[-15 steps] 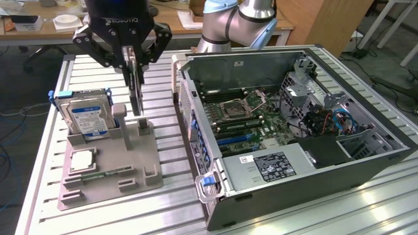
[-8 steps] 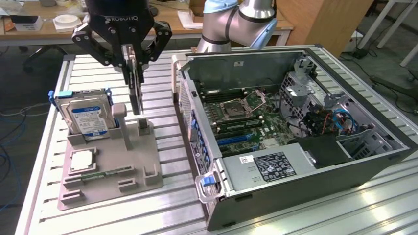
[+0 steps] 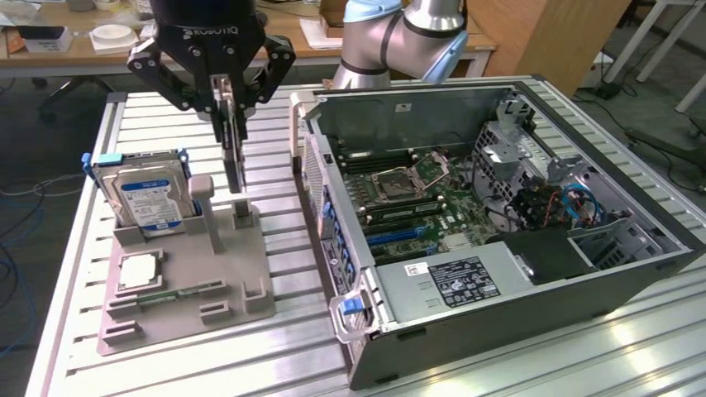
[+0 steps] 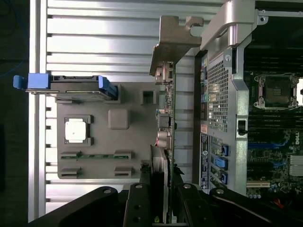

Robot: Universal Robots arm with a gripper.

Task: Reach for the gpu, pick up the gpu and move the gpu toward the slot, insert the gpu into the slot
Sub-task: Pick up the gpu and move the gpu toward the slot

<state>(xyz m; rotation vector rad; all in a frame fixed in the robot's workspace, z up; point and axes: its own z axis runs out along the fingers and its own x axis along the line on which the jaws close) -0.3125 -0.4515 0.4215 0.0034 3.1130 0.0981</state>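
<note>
Gpu [image 3: 234, 161] [image 4: 166, 118] hangs edge-on in the pincer [image 3: 226, 107] [image 4: 161, 189], whose fingers are clamped on its upper edge. Its long axis runs roughly level, front to back, across the grip above the grey holder [image 3: 188, 281] on the desk [image 3: 287, 356]. Whether its lower edge is clear of the holder's post cannot be told. The open computer case [image 3: 441, 331] stands just beside it on the exterior view's right. The slot [image 3: 399, 237], among the blue ones on the motherboard, lies inside, across the case's near wall and lower than the grip.
</note>
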